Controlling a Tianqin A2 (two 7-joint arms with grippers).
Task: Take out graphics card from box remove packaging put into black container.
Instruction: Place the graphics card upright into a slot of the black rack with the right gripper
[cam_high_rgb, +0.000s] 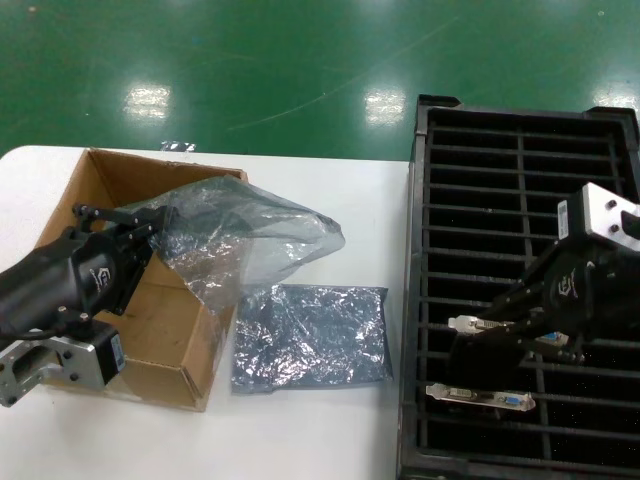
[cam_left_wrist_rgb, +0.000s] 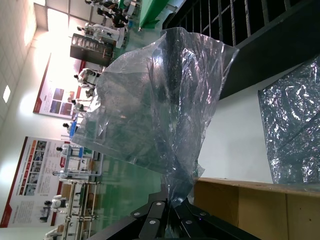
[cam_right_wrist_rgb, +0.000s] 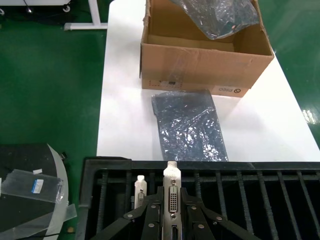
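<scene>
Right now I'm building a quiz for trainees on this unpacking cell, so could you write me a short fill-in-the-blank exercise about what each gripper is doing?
1. The left gripper pinches a crinkly see-through plastic bag above the brown cardboard ____.
2. The right gripper holds a graphics card by its silver bracket over the black ribbed ____.
3. Another flat silver-grey bag lies on the white table between the carton and the ____.

Missing words: box; container; container
</scene>
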